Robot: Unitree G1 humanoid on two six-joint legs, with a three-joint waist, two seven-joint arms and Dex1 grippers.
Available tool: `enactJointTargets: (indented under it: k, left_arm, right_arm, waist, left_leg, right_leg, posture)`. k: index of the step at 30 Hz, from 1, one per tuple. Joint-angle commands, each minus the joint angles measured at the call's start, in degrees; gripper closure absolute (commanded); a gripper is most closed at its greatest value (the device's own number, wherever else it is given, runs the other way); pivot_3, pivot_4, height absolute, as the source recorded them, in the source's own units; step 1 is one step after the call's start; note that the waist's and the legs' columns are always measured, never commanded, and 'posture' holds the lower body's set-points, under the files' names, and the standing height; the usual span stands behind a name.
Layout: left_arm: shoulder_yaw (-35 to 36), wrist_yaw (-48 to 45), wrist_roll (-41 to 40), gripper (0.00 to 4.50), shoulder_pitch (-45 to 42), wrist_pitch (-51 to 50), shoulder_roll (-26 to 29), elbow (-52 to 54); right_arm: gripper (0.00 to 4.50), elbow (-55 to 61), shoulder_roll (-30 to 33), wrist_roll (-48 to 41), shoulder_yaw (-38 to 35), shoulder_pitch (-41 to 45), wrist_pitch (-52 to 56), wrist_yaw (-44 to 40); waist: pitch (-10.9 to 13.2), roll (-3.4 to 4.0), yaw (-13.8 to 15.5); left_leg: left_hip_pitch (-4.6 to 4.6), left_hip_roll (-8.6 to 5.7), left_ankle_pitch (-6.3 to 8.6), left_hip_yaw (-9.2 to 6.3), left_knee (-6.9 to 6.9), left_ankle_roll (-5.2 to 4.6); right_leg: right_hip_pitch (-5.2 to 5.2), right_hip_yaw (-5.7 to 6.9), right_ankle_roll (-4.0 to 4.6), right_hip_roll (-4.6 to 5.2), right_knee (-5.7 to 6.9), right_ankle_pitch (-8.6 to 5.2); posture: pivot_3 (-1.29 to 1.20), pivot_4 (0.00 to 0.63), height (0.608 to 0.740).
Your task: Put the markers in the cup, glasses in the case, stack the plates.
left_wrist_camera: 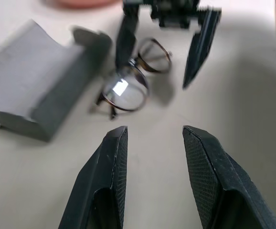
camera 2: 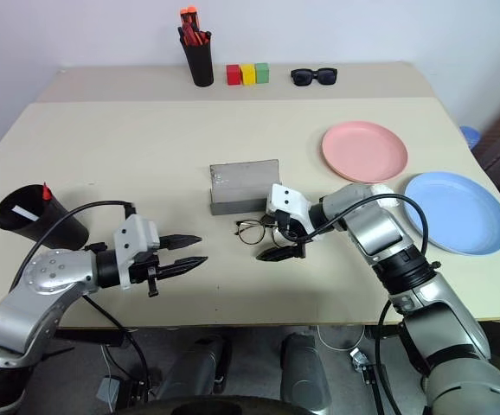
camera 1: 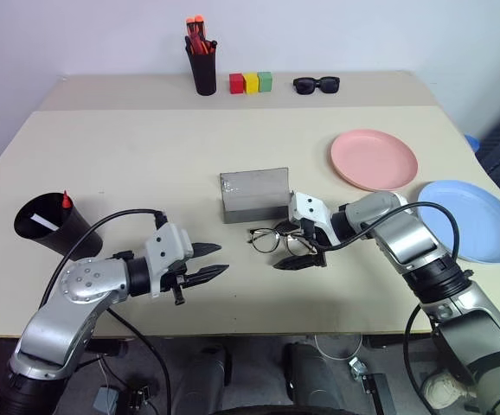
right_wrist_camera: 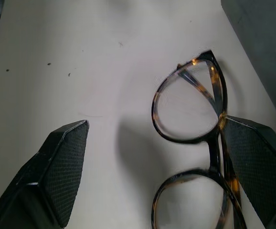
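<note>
The glasses [camera 1: 269, 239] look light and fragile, best pinched at the bridge by the wide-open right hand [camera 1: 302, 246]; the left hand [camera 1: 205, 263] hangs part-open and empty.

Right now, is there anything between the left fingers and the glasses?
No. In the left wrist view, only bare table lies between the left fingers and the glasses.

The table [camera 1: 146, 173] is showing a smooth, matt beige top. Just in front of the grey case [camera 1: 253, 195] — dull, hard-looking shell — the glasses [right_wrist_camera: 195, 138] are gleaming: thin glossy tortoiseshell rims, clear lenses catching light. The right gripper's fingers [right_wrist_camera: 64, 167] are showing black pads with a fine woven texture; the left gripper's fingers [left_wrist_camera: 207, 176] — the same. Right of the case, the pink plate [camera 1: 374, 159] and blue plate [camera 1: 471, 218] are looking smooth, plastic-like, softly matt.
</note>
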State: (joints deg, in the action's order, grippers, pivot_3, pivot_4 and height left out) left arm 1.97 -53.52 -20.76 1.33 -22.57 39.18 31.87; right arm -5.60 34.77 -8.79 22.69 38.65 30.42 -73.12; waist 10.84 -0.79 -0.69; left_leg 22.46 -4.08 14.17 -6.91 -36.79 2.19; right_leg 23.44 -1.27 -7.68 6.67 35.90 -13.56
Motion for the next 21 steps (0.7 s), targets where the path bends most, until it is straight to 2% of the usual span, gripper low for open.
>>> enactJointTargets:
  k: [1,7,10,17,21]
  left_arm:
    - [2.1,-1.6,-1.3,2.70,1.5,5.6,0.0,0.1]
    - [2.3,-2.9,-1.2,2.70,3.5,9.1,0.8,-1.7]
    - [2.1,-3.0,-0.9,2.63,3.9,9.9,1.2,-2.0]
    - [1.2,-2.3,-0.5,2.63,2.9,10.6,1.2,-2.3]
    - [0.8,-2.3,-0.4,2.63,2.6,10.9,1.2,-2.5]
  right_arm:
    - [0.00,-0.7,-0.7,0.4,-0.5,1.6,-1.5,-0.1]
    - [0.00,-3.2,-1.3,1.1,-0.9,2.4,-3.2,0.0]
    - [0.92,-4.0,-0.7,1.3,-1.4,2.3,-3.8,-0.1]
    - [4.49,-4.5,0.7,1.3,-2.0,2.2,-4.3,-0.6]
    - [4.49,-4.6,0.8,1.5,-2.3,2.5,-4.4,-0.5]
  waist:
    - [0.0,0.00,0.0]
    - [0.0,0.02,-0.1]
    - [0.0,0.03,-0.1]
    - [0.0,0.04,-0.1]
    - [0.0,0.04,-0.1]
  left_leg:
    - [0.00,0.00,0.00,0.01,0.00,0.00]
    - [0.00,-0.01,0.00,0.04,0.02,0.00]
    - [0.00,-0.01,0.00,0.05,0.02,0.00]
    - [-0.01,-0.01,0.00,0.05,0.03,0.00]
    - [-0.02,-0.01,0.00,0.05,0.02,0.00]
  right_leg:
    - [-0.01,0.00,0.00,0.01,-0.01,0.00]
    - [0.02,0.00,0.01,0.00,-0.02,-0.01]
    - [0.02,0.00,0.01,0.00,-0.02,-0.01]
    - [0.00,0.00,0.00,0.00,-0.02,0.00]
    - [0.00,0.00,0.02,0.00,-0.02,0.00]
  posture:
    - [0.00,0.150,0.740]
    - [0.00,0.150,0.740]
    - [0.00,0.150,0.740]
    - [0.00,0.150,0.740]
    - [0.00,0.150,0.740]
